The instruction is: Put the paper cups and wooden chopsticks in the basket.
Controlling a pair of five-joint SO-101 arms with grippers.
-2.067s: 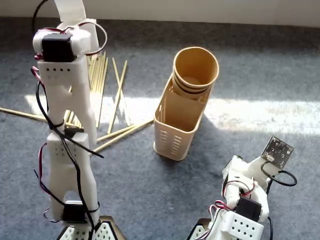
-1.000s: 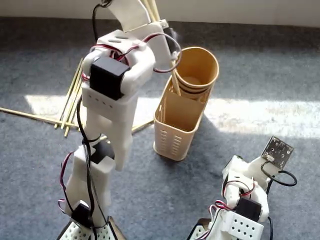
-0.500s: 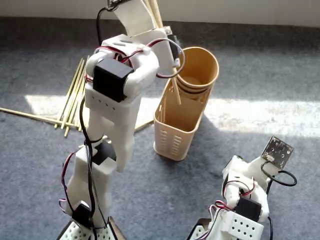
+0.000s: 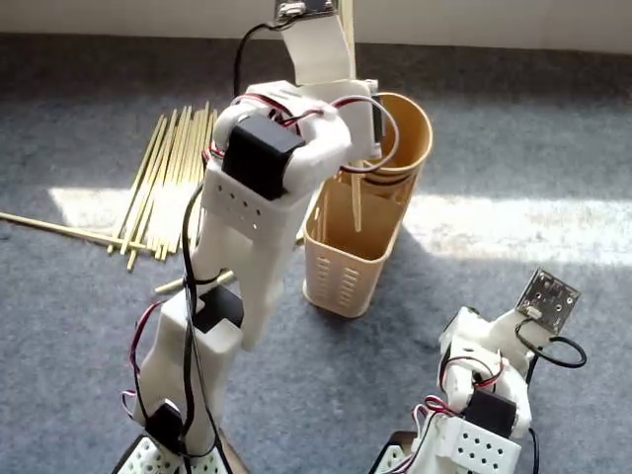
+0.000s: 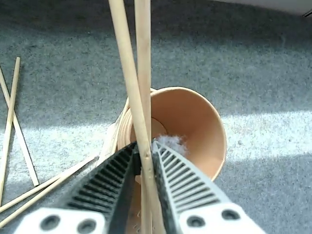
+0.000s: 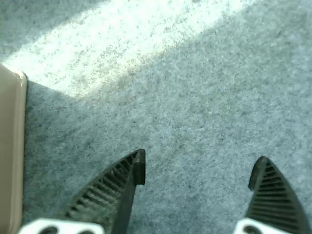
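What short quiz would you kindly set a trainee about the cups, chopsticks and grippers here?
1. True or false: the left gripper is shut on wooden chopsticks.
2. Where do the stacked paper cups sit? A) on a plate B) in the basket C) in a box
3. Fill in: the right gripper is ____ (open or shut).
Key: 1 true; 2 B; 3 open.

The chopsticks [image 5: 143, 58] run past the left wrist view's edge, so we lose their ends — the left arm [image 4: 259, 197] hides part of the basket [image 4: 341, 276].
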